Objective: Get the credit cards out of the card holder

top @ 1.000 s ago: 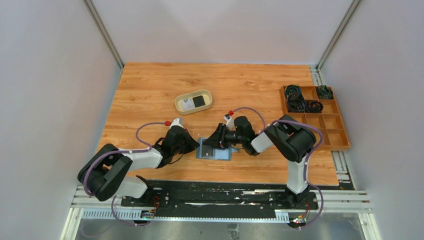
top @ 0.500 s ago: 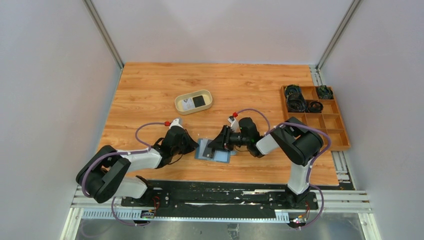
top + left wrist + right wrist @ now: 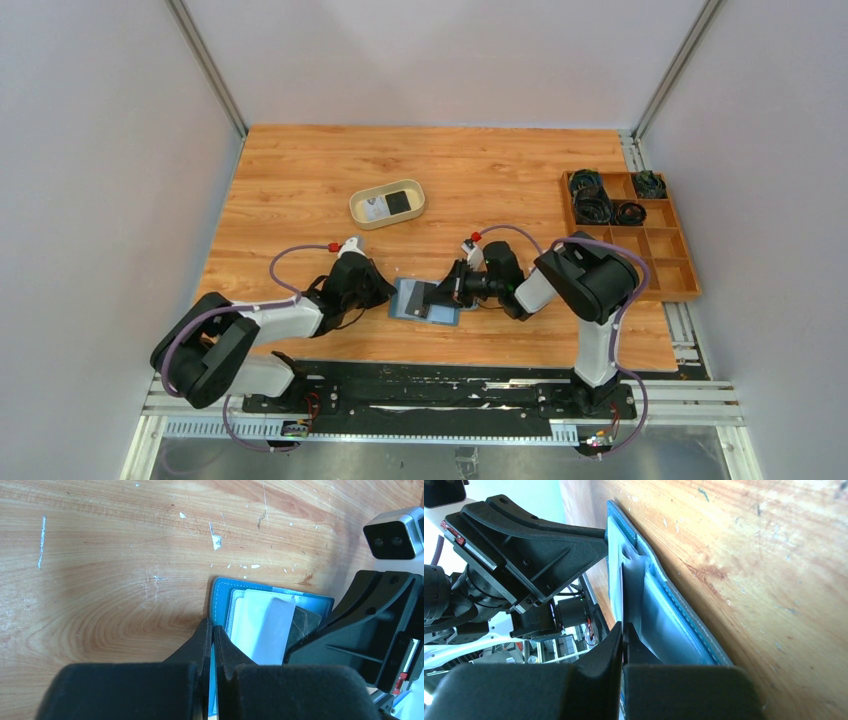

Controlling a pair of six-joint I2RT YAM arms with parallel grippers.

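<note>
Tightly, right gripper (image 3: 624, 636) — card (image 3: 634, 595); left gripper (image 3: 212, 630) — card holder (image 3: 220, 597)

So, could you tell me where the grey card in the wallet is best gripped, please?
I'd pinch the grey card by its exposed edge, coming in low from the right: it lies flat and thin, its far end tucked in the wallet, whose left edge the left gripper clamps.

A wooden table (image 3: 300, 170) is enclosed by plain pale grey walls (image 3: 100, 150) on the left, back and right. Metal posts (image 3: 205, 65) rise at both far corners. A compartmented wooden tray (image 3: 672, 272) sits at the right edge. A black rail (image 3: 440, 385) runs along the near edge, with what seems to be grey sheet metal (image 3: 450, 455) below it. The light is soft and even.
</note>
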